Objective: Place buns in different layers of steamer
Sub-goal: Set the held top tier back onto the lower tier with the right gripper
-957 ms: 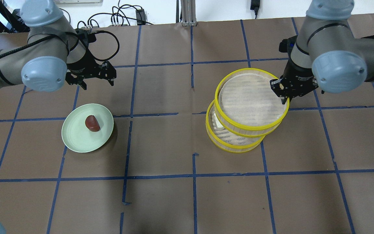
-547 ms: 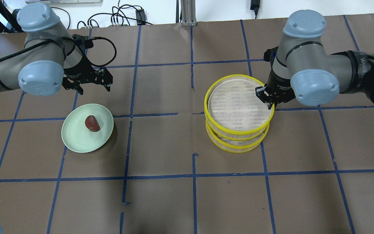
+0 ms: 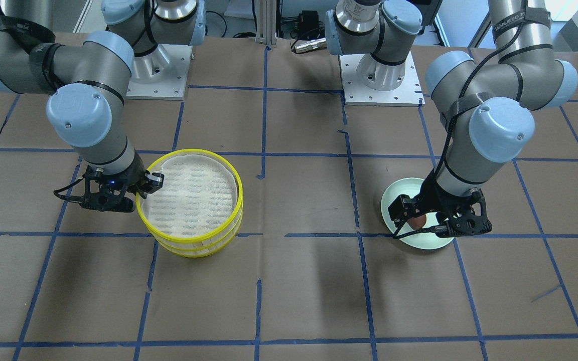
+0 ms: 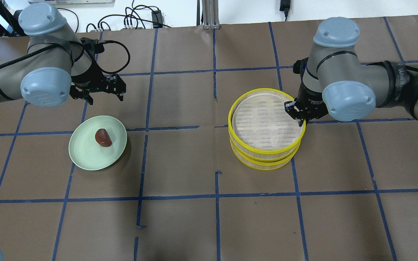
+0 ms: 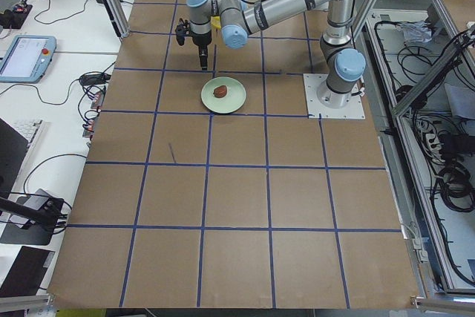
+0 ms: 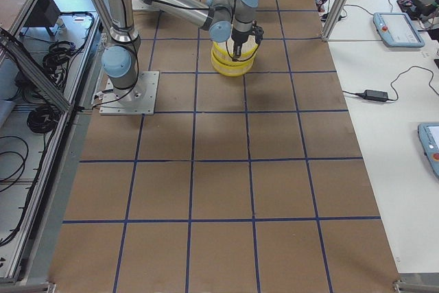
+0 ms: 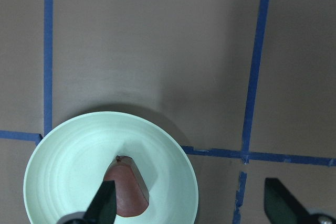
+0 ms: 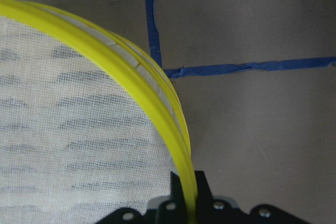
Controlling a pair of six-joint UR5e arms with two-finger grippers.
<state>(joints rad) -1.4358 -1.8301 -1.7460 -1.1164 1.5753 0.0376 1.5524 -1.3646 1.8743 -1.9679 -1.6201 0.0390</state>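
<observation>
— Start at the left. What is the left tool point(image 4: 105, 98) doing?

— It hangs above the table point(image 4: 180, 224), fingers spread wide with nothing between them. In the overhead view it sits past the far side of the pale green plate point(image 4: 85, 157), touching neither the plate nor what lies on it. Its wrist camera looks down between the two fingertips onto that plate.

— And on the plate?

— The reddish-brown bun point(image 4: 103, 137), lying a little off the plate's middle, toward the robot's right. The plate rests flat on the brown table, just beside a crossing of the blue tape lines point(image 4: 147, 127).

— Move right. Where are the steamer parts?

— Well apart from the plate, in the right half of the table. The upper steamer tier point(image 4: 263, 123) sits on the lower steamer tier point(image 4: 263, 164), the yellow rims lined up closely, one over the other. The white mesh liner point(image 3: 193, 195) of the upper tier is bare. The inside of the lower tier is covered, so I cannot tell what it holds.

— And the right tool point(image 4: 298, 115)?

— Clamped on the rim of the upper steamer tier, at the side of the rim toward the robot's right. Its wrist camera shows the yellow rim passing straight between the two fingers, one inside the tier and one outside.
</observation>
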